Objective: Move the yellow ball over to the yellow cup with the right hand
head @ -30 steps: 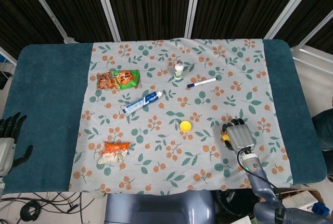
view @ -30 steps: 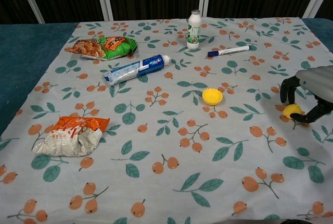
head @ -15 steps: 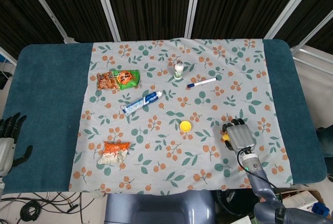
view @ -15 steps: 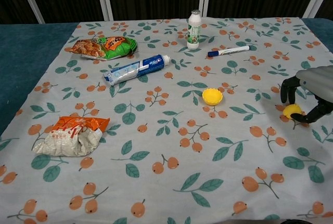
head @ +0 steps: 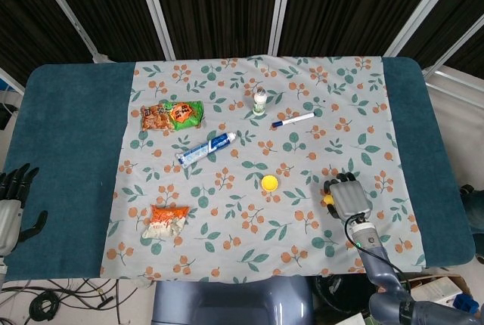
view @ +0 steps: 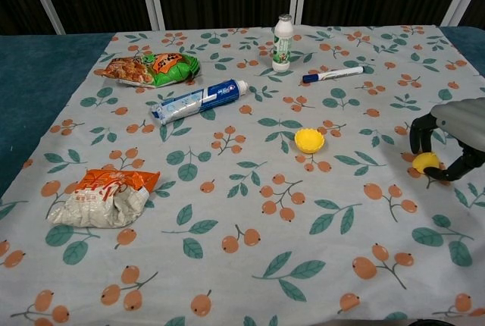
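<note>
My right hand has barely moved in the last second, fingers curled around the small yellow ball on the cloth, well right of the little yellow cup; lift pending.

Ball apparently under robot hand

teal table draped with a fruit-print cloth.

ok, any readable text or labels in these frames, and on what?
None legible.
Toothpaste tube: print on the blue and white body, too blurred to read.
Green and orange snack bag: lettering too small.
Orange snack bag: crumpled, unreadable.
Small bottle: label blurred.
Marker: no text discernible.
</note>
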Motion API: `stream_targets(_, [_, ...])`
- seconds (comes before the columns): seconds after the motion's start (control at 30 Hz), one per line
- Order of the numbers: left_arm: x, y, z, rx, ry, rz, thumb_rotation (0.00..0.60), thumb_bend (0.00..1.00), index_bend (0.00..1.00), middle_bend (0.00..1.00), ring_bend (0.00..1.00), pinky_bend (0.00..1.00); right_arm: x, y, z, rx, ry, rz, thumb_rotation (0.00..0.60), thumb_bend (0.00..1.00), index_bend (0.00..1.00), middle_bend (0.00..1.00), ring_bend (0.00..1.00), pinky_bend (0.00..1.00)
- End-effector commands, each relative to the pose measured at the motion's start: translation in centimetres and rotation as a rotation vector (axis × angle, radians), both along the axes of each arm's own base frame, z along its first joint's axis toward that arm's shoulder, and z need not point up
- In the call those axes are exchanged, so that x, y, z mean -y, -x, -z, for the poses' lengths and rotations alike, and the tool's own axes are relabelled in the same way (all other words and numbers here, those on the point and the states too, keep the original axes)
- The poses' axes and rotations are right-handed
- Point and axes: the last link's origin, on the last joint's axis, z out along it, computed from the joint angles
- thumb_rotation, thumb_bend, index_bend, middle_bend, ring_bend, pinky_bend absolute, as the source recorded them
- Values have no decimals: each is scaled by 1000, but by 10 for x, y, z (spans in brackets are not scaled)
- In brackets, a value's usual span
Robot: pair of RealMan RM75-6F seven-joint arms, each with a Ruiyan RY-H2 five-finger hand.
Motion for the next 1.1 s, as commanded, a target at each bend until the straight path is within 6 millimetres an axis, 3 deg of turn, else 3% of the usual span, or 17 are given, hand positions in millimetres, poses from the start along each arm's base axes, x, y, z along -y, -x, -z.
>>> stream_targets(0.03, [0,0,0,0,-1,0,600,375,0,0,0,0,0,0,0,-1,-2,1,600,264,480,464,238,184])
stream_targets(0.33, [0,0,0,2,-1,-1,600,375,0,0,0,0,4,-7,-2,13,7,-19,600,333,504,476,245,184])
stream_targets(0.73, [0,-1,0,6,1,-2,600,375,0,0,0,0,25,-61,-15,14,-2,-131,600,334,512,477,245,184])
stream_targets(0.87, [0,-1,0,6,3,-1,600,375,0,0,0,0,31,-80,-10,9,-24,-160,600,334,515,477,245,184])
stream_targets(0.93, [0,-1,0,6,1,-1,600,375,0,0,0,0,37,-102,1,-1,-51,-203,600,333,515,477,245,184])
stream_targets(1.1, [0,0,0,9,2,-2,600,375,0,0,0,0,42,-119,13,-27,-76,-211,600,333,515,477,245,184])
